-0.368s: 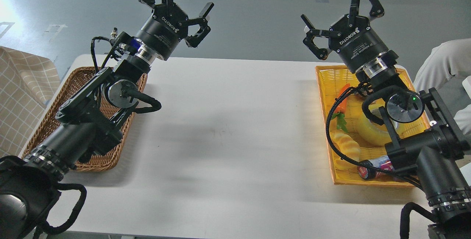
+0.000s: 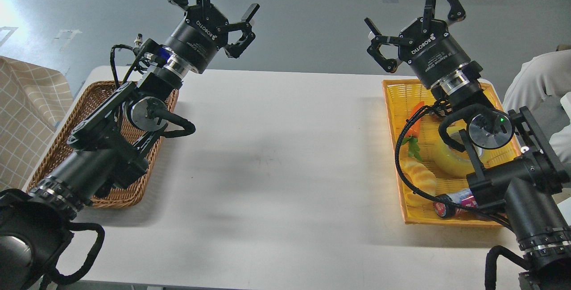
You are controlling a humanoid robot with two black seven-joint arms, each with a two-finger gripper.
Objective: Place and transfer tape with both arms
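The tape [image 2: 450, 158] lies in the yellow basket [image 2: 395, 102] at the table [image 2: 276, 156] right edge, partly behind the right arm. Both claws, left [image 2: 214, 2] and right [image 2: 412, 13], stand wide and empty (raised). The right claw should descend vertically, straddling the ring wall.

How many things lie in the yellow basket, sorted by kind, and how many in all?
Tape roll: 1
Carrot toy: 1
Croissant-like toy: 1
Small can on its side: 1
Total: 4 visible in the yellow basket; the right arm hides part of it.
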